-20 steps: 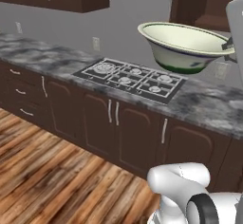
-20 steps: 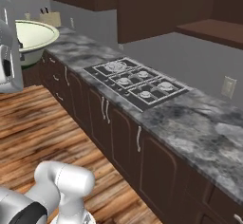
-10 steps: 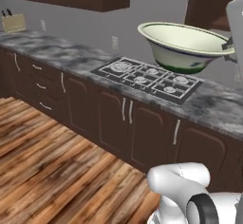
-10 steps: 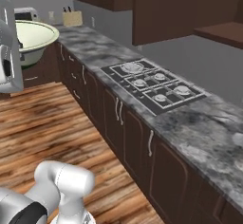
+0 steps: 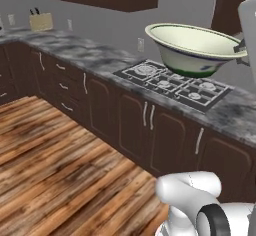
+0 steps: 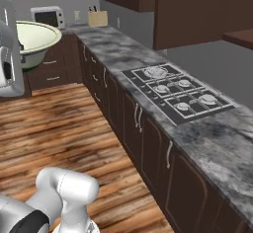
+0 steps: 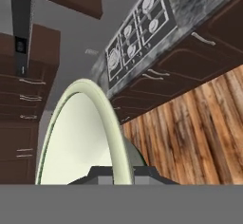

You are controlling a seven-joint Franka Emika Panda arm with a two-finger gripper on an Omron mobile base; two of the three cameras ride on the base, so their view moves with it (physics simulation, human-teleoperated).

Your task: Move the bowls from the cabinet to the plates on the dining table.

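The bowl [image 5: 196,47] is gripped by its rim in the closed hand [image 7: 121,173]; it should be kept level, clear of the bench [image 5: 85,55] beyond.

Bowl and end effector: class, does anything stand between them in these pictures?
Nothing does. The end effector is shut on the rim of the cream and green bowl, which hangs in the air above the wooden floor, in front of the stone counter with the gas hob.
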